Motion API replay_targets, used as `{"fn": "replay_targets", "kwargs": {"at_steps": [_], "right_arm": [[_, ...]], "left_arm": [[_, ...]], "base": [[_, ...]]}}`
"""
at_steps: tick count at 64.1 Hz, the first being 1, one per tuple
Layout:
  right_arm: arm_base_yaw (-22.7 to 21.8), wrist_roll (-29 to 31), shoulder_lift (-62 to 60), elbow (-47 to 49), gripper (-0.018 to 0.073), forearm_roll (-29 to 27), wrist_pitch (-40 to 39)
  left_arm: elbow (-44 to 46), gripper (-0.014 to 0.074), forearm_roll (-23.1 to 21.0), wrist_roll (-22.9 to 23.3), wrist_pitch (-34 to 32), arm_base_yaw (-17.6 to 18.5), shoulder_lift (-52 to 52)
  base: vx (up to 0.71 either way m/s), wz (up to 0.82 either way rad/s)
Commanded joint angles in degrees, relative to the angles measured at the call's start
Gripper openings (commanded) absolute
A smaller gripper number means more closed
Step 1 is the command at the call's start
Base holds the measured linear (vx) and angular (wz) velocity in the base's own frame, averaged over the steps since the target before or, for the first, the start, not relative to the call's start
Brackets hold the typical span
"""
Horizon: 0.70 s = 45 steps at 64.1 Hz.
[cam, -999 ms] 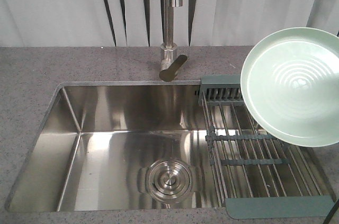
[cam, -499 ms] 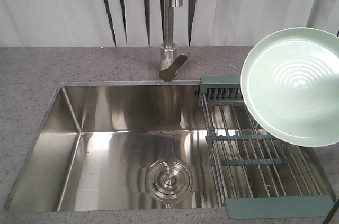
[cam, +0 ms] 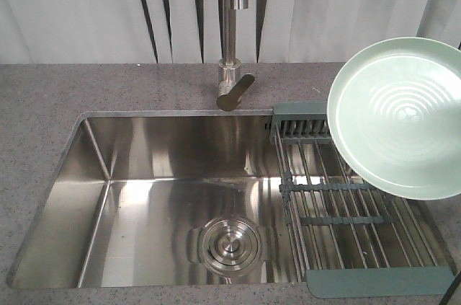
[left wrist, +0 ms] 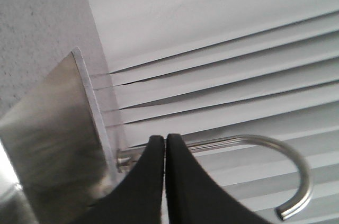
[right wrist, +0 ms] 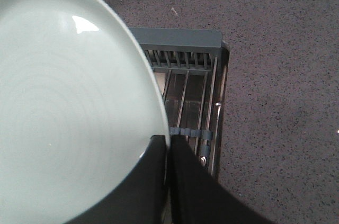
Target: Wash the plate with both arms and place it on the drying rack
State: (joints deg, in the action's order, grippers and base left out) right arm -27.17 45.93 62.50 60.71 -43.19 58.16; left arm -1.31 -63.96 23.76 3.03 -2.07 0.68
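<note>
Front view: plate (cam: 400, 117) tilted over the drying rack (cam: 338, 211), hiding its far right rods; sink basin (cam: 144, 168) and faucet (cam: 230, 45) beside it | Left wrist: left gripper (left wrist: 166, 142) pressed together on nothing, away from the faucet spout | Right wrist: right gripper (right wrist: 168, 144) pinching the plate's rim above the rack, countertop (right wrist: 286, 75) alongside

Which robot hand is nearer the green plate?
Right. The right gripper pinches the plate at its rim; the left gripper, shut empty, faces the faucet, no plate in view.
</note>
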Motion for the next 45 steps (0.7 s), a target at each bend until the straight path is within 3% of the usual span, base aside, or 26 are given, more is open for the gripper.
{"fn": "replay_targets", "kwargs": {"at_steps": [1,8,19,35,45], "right_arm": [[-0.43,0.42,-1.03,1.45,-0.0006,-2.88,-1.79],[-0.43,0.42,-1.03,1.45,-0.0006,-2.88,-1.79],[-0.43,0.42,-1.03,1.45,-0.0006,-2.88,-1.79],[-0.43,0.42,-1.03,1.45,-0.0006,-2.88,-1.79],[-0.43,0.42,-1.03,1.45,-0.0006,-2.88,-1.79]], "left_arm": [[-0.51,-0.0006,-10.78,0.36,-1.08,0.47,0.84],[1.71,-0.0006,-14.72,0.15,0.92,0.47,0.84],[8.85,-0.0006,-14.59,-2.45,2.03,0.47,0.84],[19.15,-0.0006,-14.65,-24.85,2.38,0.47,0.24],[23.11,-0.0006,-14.65,-32.81,6.20,0.47,-5.18]], "base": [[0.00,0.00],[0.00,0.00],[0.00,0.00],[0.00,0.00],[0.00,0.00]]}}
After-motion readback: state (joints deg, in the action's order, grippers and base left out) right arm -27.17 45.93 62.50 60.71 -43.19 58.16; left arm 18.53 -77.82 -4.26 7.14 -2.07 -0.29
